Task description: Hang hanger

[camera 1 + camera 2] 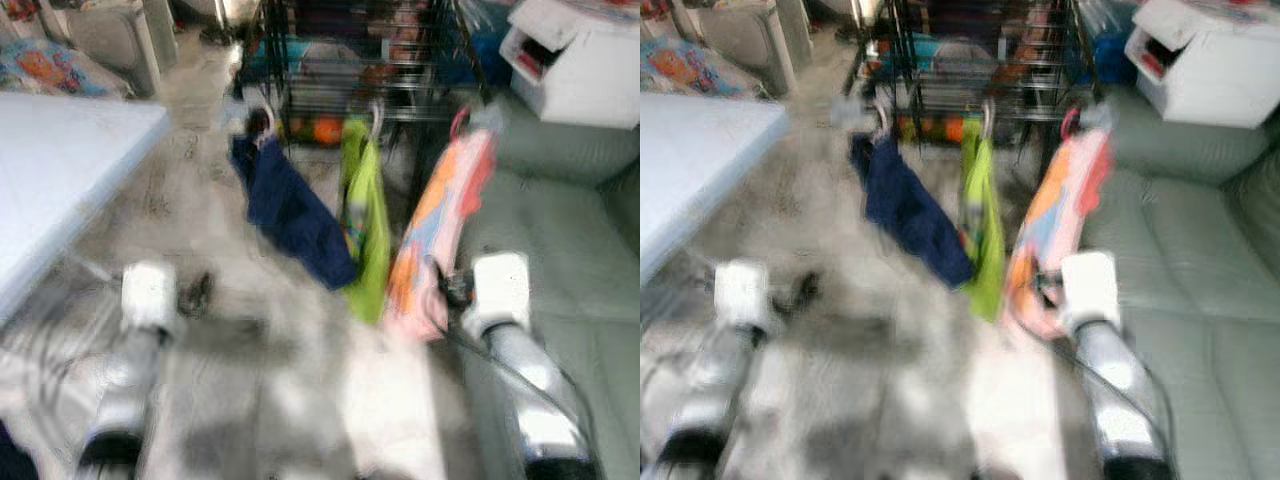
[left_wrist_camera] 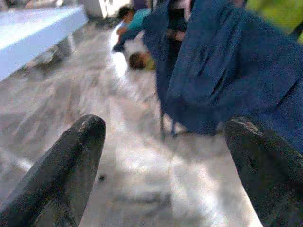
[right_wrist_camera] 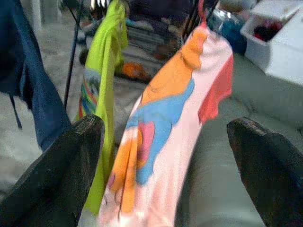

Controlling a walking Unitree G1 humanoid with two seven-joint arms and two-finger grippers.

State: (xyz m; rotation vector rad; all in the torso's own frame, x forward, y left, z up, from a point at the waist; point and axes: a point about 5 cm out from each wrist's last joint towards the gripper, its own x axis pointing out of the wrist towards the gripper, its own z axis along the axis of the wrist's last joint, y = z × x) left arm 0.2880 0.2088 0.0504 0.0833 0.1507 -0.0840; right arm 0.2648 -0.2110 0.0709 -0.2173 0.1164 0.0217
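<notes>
Both head views are motion-blurred — the rack's shelf contents [image 1: 360,60] stay unreadable, and the hangers' hooks (small, smeared) [image 1: 375,118] cannot be traced.

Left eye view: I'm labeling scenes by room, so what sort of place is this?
Probably a lived-in home room: clothes such as a navy garment hang from a rack, beside a pale green sofa.

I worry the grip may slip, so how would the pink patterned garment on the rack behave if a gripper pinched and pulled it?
The pink garment hangs in loose folds, so it is probably floppy and light. Hung by its hanger's hook, it would likely swing. The open right gripper may pinch cloth alone.
</notes>
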